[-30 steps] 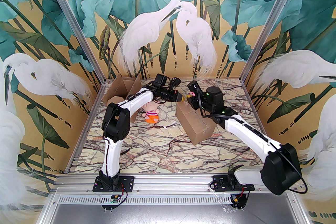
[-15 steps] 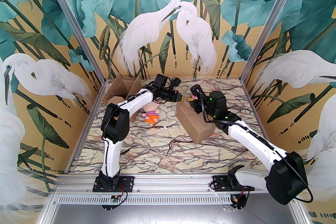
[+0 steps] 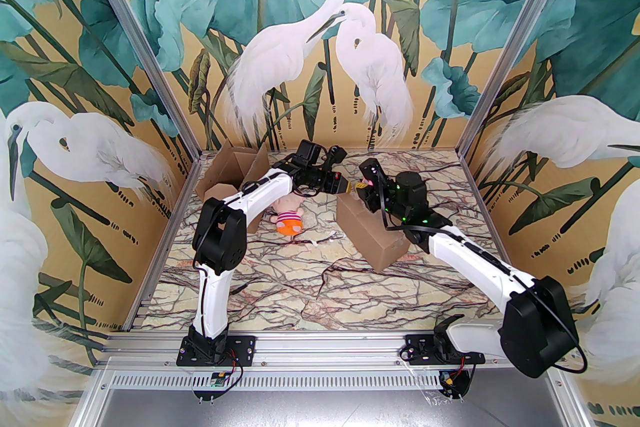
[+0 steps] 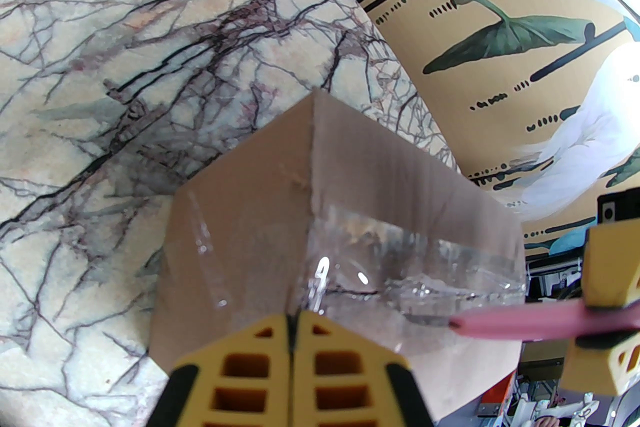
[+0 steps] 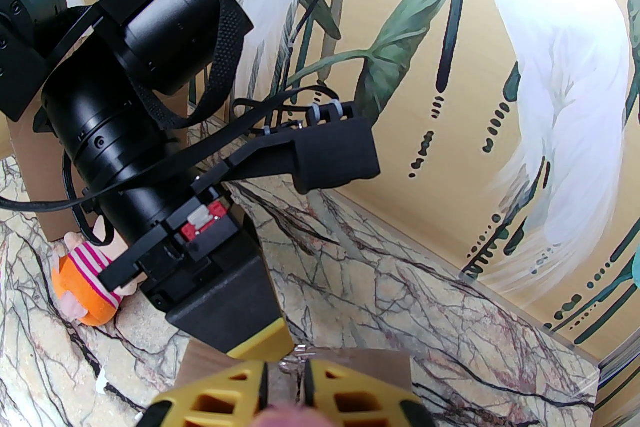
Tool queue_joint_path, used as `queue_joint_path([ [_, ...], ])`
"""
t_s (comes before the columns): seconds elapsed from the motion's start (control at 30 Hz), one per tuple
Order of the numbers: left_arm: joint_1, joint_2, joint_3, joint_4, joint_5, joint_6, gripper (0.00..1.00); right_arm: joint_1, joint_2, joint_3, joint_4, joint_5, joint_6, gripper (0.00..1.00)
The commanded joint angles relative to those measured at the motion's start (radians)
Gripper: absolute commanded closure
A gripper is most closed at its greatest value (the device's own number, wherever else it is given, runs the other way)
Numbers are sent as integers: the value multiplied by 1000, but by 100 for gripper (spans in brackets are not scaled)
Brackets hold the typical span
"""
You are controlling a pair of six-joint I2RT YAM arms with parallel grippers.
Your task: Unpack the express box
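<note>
The express box (image 3: 372, 235) is a brown carton sealed with clear tape, lying mid-table on the right. My left gripper (image 3: 351, 186) is at its far left corner. In the left wrist view the yellow fingers (image 4: 260, 360) are pressed together over the box (image 4: 240, 225), and a curl of clear tape (image 4: 321, 275) sticks out from their tips. My right gripper (image 3: 364, 187) faces it across the same corner, shut on a pink blade-like tool (image 4: 520, 322). In the right wrist view that gripper (image 5: 285, 380) sits just above the box edge (image 5: 360, 365).
An opened cardboard box (image 3: 232, 174) stands at the back left. A plush toy with a striped shirt and orange bottom (image 3: 289, 217) lies beside the left arm. Painted walls close in three sides. A small white scrap (image 3: 313, 242) lies mid-table.
The left gripper's fingers have closed fully at the box corner. The right arm swung slightly right and then came back, still holding the pink tool. The box has barely shifted.
</note>
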Motion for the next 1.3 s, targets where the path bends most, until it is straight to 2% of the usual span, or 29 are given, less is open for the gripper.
queue_joint_path([
  [0.0,-7,2,3,-91,-72,30,100,-5,34,13,63,-5,-30,100],
  [0.43,-16,-2,9,-105,-76,53,100,-32,50,2,113,-9,-59,100],
  [0.7,-16,-3,11,-111,-93,53,100,-45,49,-10,69,-54,-51,100],
  [0.97,-13,-4,11,-108,-131,30,100,-49,-24,-68,2,-70,-32,100],
  [1.27,-4,-9,5,-109,-164,14,100,-52,-125,-120,-60,-14,-55,100],
])
